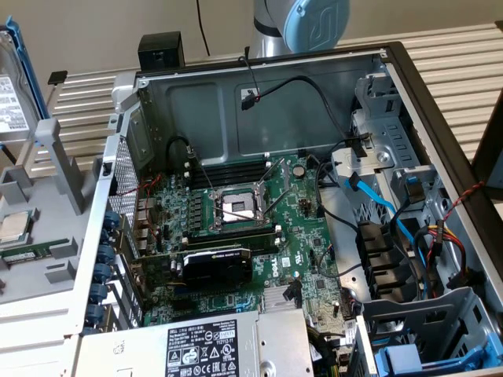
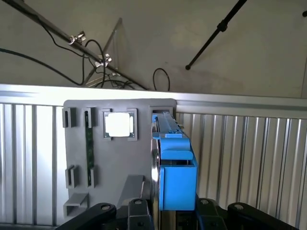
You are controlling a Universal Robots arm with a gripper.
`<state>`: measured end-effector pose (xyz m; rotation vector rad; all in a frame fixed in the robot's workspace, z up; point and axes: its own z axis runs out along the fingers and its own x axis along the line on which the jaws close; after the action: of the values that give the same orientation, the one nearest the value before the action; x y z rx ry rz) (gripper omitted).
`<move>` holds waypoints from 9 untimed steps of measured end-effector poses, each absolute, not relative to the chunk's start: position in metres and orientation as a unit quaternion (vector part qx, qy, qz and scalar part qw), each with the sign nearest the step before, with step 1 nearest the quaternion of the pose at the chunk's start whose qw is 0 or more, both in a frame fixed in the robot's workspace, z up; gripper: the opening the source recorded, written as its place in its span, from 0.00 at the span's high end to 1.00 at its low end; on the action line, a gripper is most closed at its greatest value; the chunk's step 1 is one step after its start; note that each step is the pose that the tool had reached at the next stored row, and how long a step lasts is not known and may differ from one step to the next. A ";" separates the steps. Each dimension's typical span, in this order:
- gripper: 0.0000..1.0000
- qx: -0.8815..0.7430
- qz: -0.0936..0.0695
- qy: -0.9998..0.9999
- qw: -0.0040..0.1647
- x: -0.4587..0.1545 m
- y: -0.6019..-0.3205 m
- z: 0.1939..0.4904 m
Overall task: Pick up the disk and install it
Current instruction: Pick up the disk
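The disk (image 2: 176, 177) is a silver drive in a blue plastic frame, seen edge-on in the wrist view. It stands on its edge between the black fingers (image 2: 139, 210) of my gripper (image 2: 175, 212), which is shut on it. Behind it lies the grey parts tray (image 2: 139, 163). In the exterior view the disk (image 1: 11, 94) shows its white label and blue frame at the far left edge, upright above the tray (image 1: 55, 275). Whether it is clear of its tray slot I cannot tell.
The tray also holds a square silver processor chip (image 2: 118, 124) and a green memory stick (image 2: 89, 143). The open computer case (image 1: 409, 86) fills the exterior view's middle and right, with motherboard (image 1: 236, 212), grey power supply (image 1: 212, 345), loose cables and a drive bay with blue parts (image 1: 424, 357).
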<state>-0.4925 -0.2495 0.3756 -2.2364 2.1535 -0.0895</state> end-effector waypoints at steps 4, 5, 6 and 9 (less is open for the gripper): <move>0.63 -0.720 -0.030 0.693 0.019 -0.490 -0.249 0.388; 0.63 -0.720 -0.030 0.693 0.019 -0.489 -0.249 0.390; 0.63 -0.720 -0.030 0.693 0.019 -0.488 -0.249 0.393; 0.63 -0.720 -0.031 0.693 0.019 -0.483 -0.249 0.400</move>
<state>-0.4835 -0.2493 0.3996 -2.2337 2.1513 -0.0953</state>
